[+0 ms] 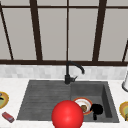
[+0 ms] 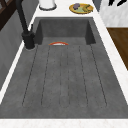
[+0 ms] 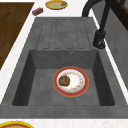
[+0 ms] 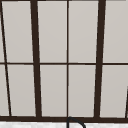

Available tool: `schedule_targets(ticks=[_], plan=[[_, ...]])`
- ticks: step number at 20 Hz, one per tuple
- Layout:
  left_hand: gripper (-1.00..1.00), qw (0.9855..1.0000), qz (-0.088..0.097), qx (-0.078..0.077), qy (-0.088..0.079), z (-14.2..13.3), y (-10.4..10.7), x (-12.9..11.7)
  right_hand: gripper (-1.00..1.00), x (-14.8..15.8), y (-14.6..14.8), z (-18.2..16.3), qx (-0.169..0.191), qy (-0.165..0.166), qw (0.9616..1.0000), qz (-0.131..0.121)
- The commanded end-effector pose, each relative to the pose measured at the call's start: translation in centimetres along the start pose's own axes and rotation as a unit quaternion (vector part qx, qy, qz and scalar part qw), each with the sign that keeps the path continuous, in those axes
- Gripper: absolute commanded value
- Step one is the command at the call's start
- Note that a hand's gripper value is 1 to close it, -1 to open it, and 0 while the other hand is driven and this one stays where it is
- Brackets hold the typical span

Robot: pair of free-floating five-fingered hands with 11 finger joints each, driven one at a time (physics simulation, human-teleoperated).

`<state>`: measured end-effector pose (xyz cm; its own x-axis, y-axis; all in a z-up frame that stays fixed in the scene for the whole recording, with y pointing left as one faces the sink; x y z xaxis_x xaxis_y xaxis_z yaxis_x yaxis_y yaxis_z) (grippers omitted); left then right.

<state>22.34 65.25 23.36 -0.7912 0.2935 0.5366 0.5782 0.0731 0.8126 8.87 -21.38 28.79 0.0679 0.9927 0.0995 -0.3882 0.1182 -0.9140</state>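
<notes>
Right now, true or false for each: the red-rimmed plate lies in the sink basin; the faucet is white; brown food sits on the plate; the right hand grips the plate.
1. The red-rimmed plate lies in the sink basin. True.
2. The faucet is white. False: it is black.
3. A brown piece of food sits on the plate. True.
4. The right hand grips the plate. False: the right side view shows the plate lying untouched on the basin floor.

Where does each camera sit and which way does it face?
Front: before the counter, facing sink and window; right robot hand low right.
Left side: from the sink's left end, looking along it; likely the same hand top right.
Right side: from the right end, over the basin.
Upper: faces the window.
Both side views share the red-rimmed plate.
</notes>
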Motion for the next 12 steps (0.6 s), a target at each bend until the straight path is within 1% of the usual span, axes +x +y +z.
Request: schedule_targets(ticks=[1,3,5,6,7,8,9,10,12], plan=[[-1.0,0.9989,0.01,-0.001,0.046,0.1,0.2,0.7,0.0,0.0,0.0,0.0,0.0,0.0,1.0,0.0],[-1.0,0.9984,0.004,-0.002,0.056,-0.1,0.3,0.9,0.0,0.0,0.0,0.0,0.0,0.0,1.0,0.0],[-1.0,0.9977,-0.004,0.007,0.068,-0.1,0.3,1.0,0.0,0.0,0.0,0.0,0.0,0.0,1.0,0.0],[-1.0,0.9974,-0.004,0.007,0.072,-0.1,0.2,1.1,0.0,0.0,0.0,0.0,0.0,0.0,1.0,0.0],[-1.0,0.9978,-0.002,0.004,0.066,-0.6,0.1,1.4,0.0,0.0,0.0,0.0,0.0,0.0,1.0,0.0],[-1.0,0.9986,0.0,-0.01,0.053,-1.7,0.1,1.1,0.0,0.0,0.0,0.0,0.0,0.0,1.0,0.0],[-1.0,0.9985,-0.002,-0.026,0.048,-2.6,-0.1,0.8,0.0,0.0,0.0,0.0,0.0,0.0,1.0,0.0],[-1.0,0.9981,0.001,-0.027,0.054,-2.9,-0.2,0.8,0.0,0.0,0.0,0.0,0.0,0.0,1.0,0.0],[-1.0,0.9977,0.003,-0.033,0.059,-4.0,-0.1,0.5,0.0,0.0,0.0,0.0,0.0,0.0,1.0,0.0]])
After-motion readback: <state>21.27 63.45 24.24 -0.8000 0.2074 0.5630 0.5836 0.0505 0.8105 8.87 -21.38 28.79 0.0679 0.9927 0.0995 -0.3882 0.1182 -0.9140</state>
